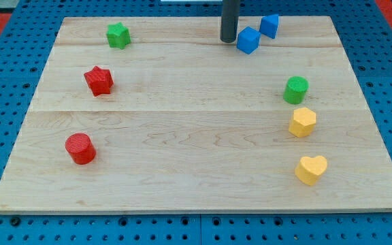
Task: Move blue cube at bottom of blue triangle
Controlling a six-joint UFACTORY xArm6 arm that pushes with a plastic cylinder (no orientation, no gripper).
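Blue cube [248, 40] sits just right of my tip [229, 39], apparently touching.

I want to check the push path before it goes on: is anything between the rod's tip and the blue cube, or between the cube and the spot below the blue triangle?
Nothing visible is. My tip stands just to the view's left of the blue cube, with no block between. The blue triangle block sits up and to the right, and the wooden board below it is bare down to the green cylinder.

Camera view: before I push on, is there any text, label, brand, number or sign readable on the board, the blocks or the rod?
None: no readable text anywhere.
The wooden board, my tip, the blue cube beside it, the blue triangle and the other blocks are all unmarked.
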